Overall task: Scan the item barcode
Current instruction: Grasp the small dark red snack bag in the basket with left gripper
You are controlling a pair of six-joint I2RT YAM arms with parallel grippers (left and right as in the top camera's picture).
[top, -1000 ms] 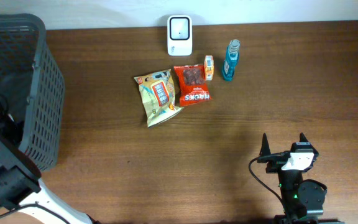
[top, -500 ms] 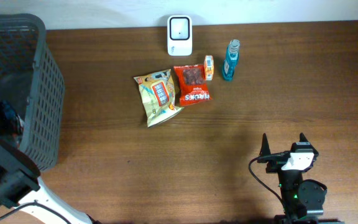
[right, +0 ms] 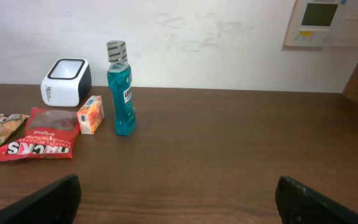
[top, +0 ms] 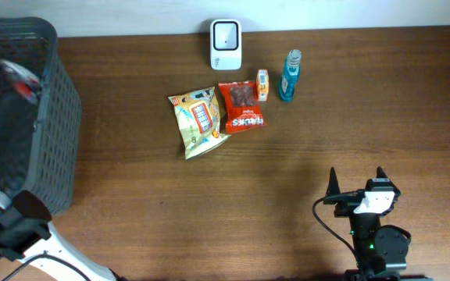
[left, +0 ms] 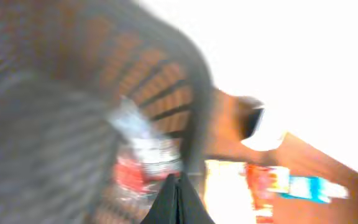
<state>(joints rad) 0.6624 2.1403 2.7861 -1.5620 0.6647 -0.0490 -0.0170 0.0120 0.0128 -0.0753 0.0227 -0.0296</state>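
Left gripper (left: 178, 200) closed tight above grey basket (top: 56, 117), blurred red-and-white item (top: 22, 78) near its tips, hold on it impossible to tell, white scanner (top: 226, 44) well apart, right gripper (top: 357, 183) wide open

Only legible txt: "HACKS", white caps across lower part of red bag (right: 39, 134). Label on blue bottle (right: 121, 93), print on white scanner (right: 67, 82) & gold bag (top: 198, 119) logo: too small to read.
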